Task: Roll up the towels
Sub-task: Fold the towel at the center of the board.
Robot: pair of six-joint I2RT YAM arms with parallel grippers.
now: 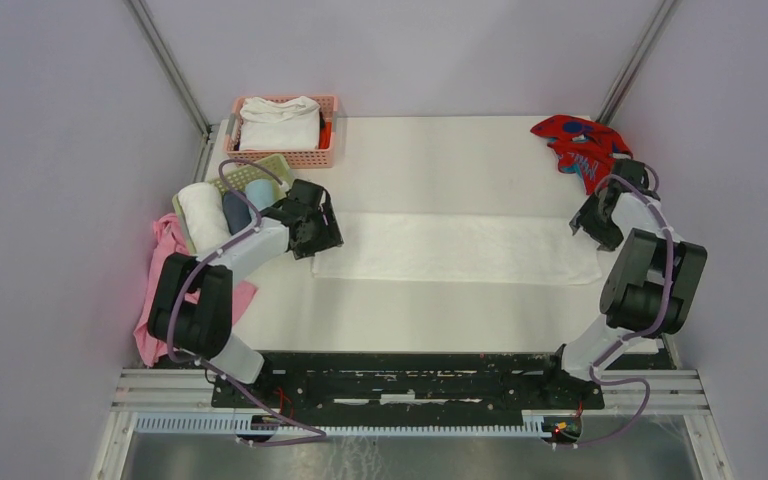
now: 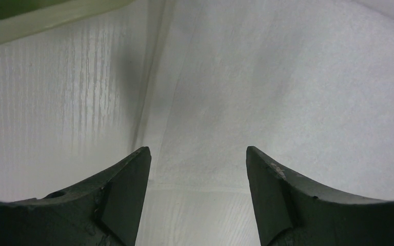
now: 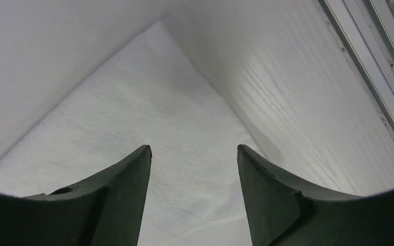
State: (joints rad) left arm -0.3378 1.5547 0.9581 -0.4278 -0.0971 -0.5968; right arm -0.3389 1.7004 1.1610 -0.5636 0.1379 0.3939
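White towel (image 1: 455,248) spread flat, left gripper (image 2: 197,152) over its left end, right gripper (image 3: 194,149) over its right end, both released and empty; red towel (image 1: 580,145) crumpled beyond its right end.

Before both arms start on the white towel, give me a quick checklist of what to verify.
1. Left gripper open, over the white towel at its left end: ok.
2. Right gripper open, over its right end: ok.
3. White towel spread flat, no bunching: ok.
4. Contact between either gripper and the cloth: cannot tell.
5. Red towel apart from the white towel, at the far right corner: ok.
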